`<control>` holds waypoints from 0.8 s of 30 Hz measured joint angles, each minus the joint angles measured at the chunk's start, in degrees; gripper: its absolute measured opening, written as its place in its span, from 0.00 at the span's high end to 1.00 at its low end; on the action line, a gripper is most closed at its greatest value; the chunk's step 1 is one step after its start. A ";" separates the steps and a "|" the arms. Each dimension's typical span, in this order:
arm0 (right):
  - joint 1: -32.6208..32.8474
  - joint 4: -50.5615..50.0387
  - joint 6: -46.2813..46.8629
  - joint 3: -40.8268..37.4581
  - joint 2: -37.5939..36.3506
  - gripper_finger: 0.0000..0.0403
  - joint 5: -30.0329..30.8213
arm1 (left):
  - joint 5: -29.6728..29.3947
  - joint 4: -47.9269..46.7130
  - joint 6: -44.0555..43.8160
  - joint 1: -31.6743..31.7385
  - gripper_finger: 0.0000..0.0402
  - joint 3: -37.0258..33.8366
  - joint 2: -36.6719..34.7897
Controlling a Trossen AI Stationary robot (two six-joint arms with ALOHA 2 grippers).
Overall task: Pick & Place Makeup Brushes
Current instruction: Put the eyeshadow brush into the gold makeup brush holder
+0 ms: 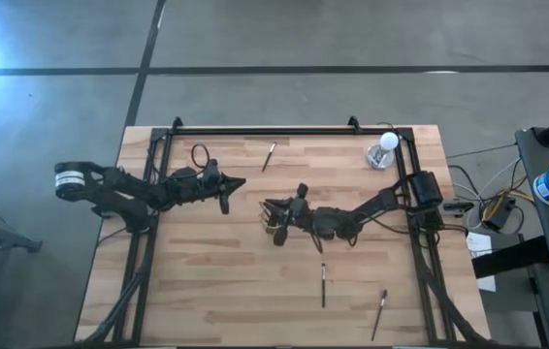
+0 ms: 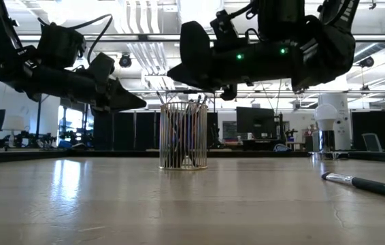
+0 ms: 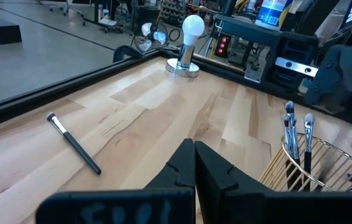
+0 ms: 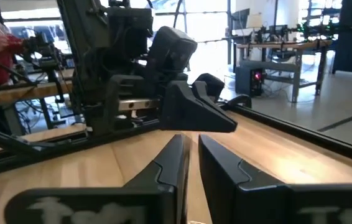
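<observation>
Hovering over the wire cup (image 2: 183,136), the right gripper (image 1: 273,215) is hanging just above its rim with fingers nearly pressed together, only a thin slit showing between them in its wrist view, and nothing visible in them. Several makeup brushes (image 3: 297,134) are already standing inside the wire cup, bristle ends up. Left gripper (image 1: 239,182) is waiting in the air just beside the wire cup, on the side toward its own arm, fingers closed tip to tip and empty. Three loose brushes are lying on the wooden table (image 1: 207,281): one (image 1: 269,156) beyond the wire cup toward the white round-topped object (image 1: 384,148), a second (image 1: 323,284) on the opposite side of the wire cup, a third (image 1: 379,312) farther out on that same side. Judging by this, a drop into the wire cup looks just finished, and the fetch of another loose brush is the step coming up. Next move is calling for whichever arm goes to lift clear of the rim, spread its fingers, and line them across a slim handle lying flat on the wood.
</observation>
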 joint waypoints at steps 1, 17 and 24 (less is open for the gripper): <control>0.02 -0.65 0.15 -0.01 -0.22 0.87 0.59 | 0.00 -0.02 0.00 0.00 1.00 -0.01 0.00; 4.15 -56.04 28.10 -0.02 -25.19 0.93 -1.80 | 3.59 2.63 -2.13 0.02 1.00 -0.04 0.00; 14.51 -89.08 63.25 2.51 -31.91 0.97 0.34 | 4.09 2.60 -2.08 0.00 1.00 -0.07 0.00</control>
